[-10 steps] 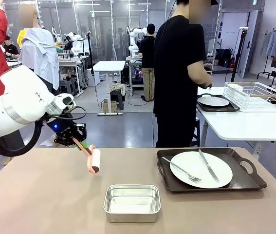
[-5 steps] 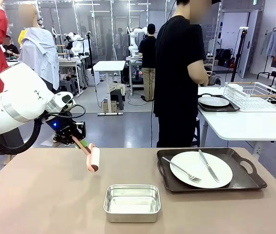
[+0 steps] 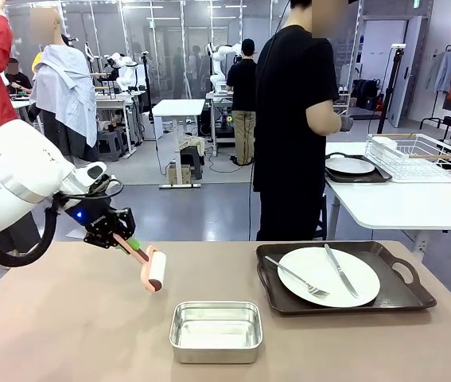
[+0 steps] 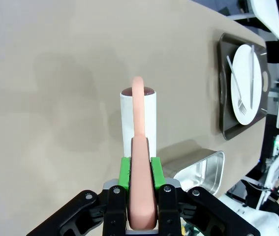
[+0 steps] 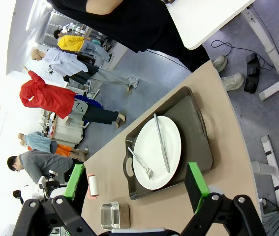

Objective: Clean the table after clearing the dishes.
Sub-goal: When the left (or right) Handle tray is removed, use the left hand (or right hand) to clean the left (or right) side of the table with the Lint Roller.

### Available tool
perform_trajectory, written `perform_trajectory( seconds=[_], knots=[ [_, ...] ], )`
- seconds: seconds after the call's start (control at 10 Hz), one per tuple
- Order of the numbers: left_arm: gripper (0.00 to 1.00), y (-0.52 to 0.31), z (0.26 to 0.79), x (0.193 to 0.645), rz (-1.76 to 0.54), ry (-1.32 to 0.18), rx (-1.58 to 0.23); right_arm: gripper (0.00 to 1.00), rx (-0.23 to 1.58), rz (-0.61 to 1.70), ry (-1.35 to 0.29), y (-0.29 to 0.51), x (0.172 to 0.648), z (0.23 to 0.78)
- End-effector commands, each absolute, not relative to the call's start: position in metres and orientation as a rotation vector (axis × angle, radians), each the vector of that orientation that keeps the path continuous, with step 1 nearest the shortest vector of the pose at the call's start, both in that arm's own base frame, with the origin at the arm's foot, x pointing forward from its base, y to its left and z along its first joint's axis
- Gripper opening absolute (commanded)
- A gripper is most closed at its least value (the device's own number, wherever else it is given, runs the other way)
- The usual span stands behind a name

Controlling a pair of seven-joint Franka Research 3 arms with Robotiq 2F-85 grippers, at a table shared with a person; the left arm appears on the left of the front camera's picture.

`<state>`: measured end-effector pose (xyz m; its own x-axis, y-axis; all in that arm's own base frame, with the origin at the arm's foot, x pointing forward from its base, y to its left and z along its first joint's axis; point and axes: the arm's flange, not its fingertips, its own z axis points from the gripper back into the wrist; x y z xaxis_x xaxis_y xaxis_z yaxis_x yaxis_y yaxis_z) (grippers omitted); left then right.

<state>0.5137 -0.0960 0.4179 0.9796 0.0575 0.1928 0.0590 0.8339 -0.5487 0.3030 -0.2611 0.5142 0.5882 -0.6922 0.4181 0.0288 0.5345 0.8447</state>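
My left gripper (image 3: 122, 237) is shut on the pink handle of a white lint roller (image 3: 155, 270), which hangs tilted low over the left part of the brownish table (image 3: 58, 334). In the left wrist view the green pads (image 4: 125, 172) clamp that handle, and the roller (image 4: 138, 115) points at the table top (image 4: 50, 69). A white plate (image 3: 328, 276) with a fork and knife lies on a dark tray (image 3: 400, 296) at the right. Another plate (image 3: 349, 165) on a tray sits on the white side table. My right gripper (image 5: 135, 172) is open, high off to the right.
A steel pan (image 3: 215, 330) stands at the front middle of the table, also seen beside the roller (image 4: 203, 169). A person in black (image 3: 293, 119) stands at the far edge, turned toward the white side table (image 3: 400, 203) with a wire dish rack (image 3: 416, 155).
My left gripper and the roller have shifted slightly lower. The person's arm has moved back from the side table's tray.
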Motion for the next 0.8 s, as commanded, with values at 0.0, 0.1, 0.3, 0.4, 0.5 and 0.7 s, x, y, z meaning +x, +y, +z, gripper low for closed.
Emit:
perform_trajectory(
  seconds=[0.0, 0.1, 0.3, 0.4, 0.5, 0.7],
  knots=[
    [0.2, -0.087, 0.4, 0.521, 0.01, -0.239, -0.695, 1.0, 0.92, -0.485, -0.853, -0.26, 0.301, 0.516],
    [0.2, -0.085, 0.384, 0.523, 0.006, -0.199, -0.746, 1.0, 0.92, -0.485, -0.853, -0.26, 0.301, 0.516],
    [0.2, -0.075, 0.362, 0.528, -0.002, -0.123, -0.895, 1.0, 0.92, -0.485, -0.853, -0.26, 0.301, 0.516],
    [0.2, -0.067, 0.35, 0.531, 0.0, -0.102, -0.91, 1.0, 0.92, -0.485, -0.853, -0.26, 0.301, 0.516],
    [0.2, -0.059, 0.342, 0.532, 0.016, -0.099, -0.941, 1.0, 0.92, -0.485, -0.853, -0.26, 0.301, 0.516],
    [0.2, -0.038, 0.328, 0.533, 0.031, -0.096, -0.975, 1.0, 0.92, -0.485, -0.853, -0.26, 0.301, 0.516]
  ],
)
